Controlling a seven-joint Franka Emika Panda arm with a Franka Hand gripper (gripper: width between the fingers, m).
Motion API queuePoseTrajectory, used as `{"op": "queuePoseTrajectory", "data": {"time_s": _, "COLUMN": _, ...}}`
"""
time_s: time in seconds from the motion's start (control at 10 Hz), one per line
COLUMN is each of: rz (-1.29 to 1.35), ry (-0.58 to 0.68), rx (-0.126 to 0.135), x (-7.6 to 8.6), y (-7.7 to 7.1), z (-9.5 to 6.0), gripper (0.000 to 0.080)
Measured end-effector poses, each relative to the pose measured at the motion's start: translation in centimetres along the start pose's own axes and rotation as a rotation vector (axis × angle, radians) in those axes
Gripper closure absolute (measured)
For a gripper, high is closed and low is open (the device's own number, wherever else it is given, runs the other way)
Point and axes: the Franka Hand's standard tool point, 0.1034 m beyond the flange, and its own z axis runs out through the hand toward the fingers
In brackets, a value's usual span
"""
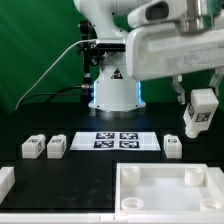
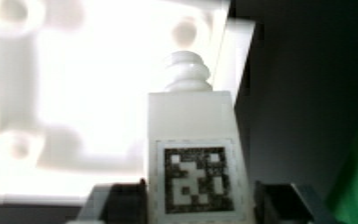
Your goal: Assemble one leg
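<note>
black surface (image 1: 90, 172) carries the panel (image 1: 150, 196) at its near edge; our fingers (image 2: 112, 205) clamp the leg (image 1: 199, 112); a weak grip could tilt it.

The leg (image 1: 200, 112) was white, with a black-and-white square marker pattern on its face; the other legs (image 1: 56, 147) on the black table (image 1: 80, 175) looked the same. The marker board (image 1: 115, 141) was white with black-patterned tags. The square panel (image 1: 170, 190) was plain white, the arm (image 1: 150, 45) white, the backdrop (image 1: 40, 50) green
</note>
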Motion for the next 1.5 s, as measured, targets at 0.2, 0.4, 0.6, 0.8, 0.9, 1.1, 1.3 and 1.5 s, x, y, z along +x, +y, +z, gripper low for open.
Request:
{"op": "queuePoseTrajectory", "data": {"time_s": 0.2, "rz": 0.012, "ry": 0.209, "rx": -0.033, "x": 2.5, "y": 0.0, "z": -1.1, "gripper": 0.0509}}
{"op": "queuePoseTrajectory", "data": {"time_s": 0.4, "rz": -0.007, "ry": 0.329, "rx": -0.069, "x": 1.2, "y": 0.9, "z": -0.4, "gripper": 0.0509}}
{"op": "queuePoseTrajectory", "data": {"time_s": 0.6, "rz": -0.007, "ry": 0.322, "rx": -0.068, "x": 1.3, "y": 0.9, "z": -0.3, "gripper": 0.0509}}
{"op": "queuePoseTrajectory", "data": {"time_s": 0.8, "rz": -0.022, "ry": 0.298, "rx": -0.068, "x": 1.9, "y": 2.4, "z": 2.2, "gripper": 0.0509}}
{"op": "queuePoseTrajectory", "data": {"time_s": 0.9, "rz": -0.017, "ry": 0.293, "rx": -0.058, "x": 2.3, "y": 2.4, "z": 3.5, "gripper": 0.0509}}
{"op": "queuePoseTrajectory", "data": {"time_s": 1.1, "rz": -0.015, "ry": 0.288, "rx": -0.047, "x": 1.7, "y": 1.9, "z": 5.9, "gripper": 0.0509}}
{"op": "queuePoseTrajectory", "data": {"time_s": 1.3, "rz": -0.021, "ry": 0.278, "rx": -0.035, "x": 1.2, "y": 0.9, "z": 7.4, "gripper": 0.0509}}
{"op": "queuePoseTrajectory", "data": {"time_s": 1.5, "rz": -0.03, "ry": 0.274, "rx": -0.027, "x": 1.2, "y": 0.0, "z": 8.0, "gripper": 0.0509}}
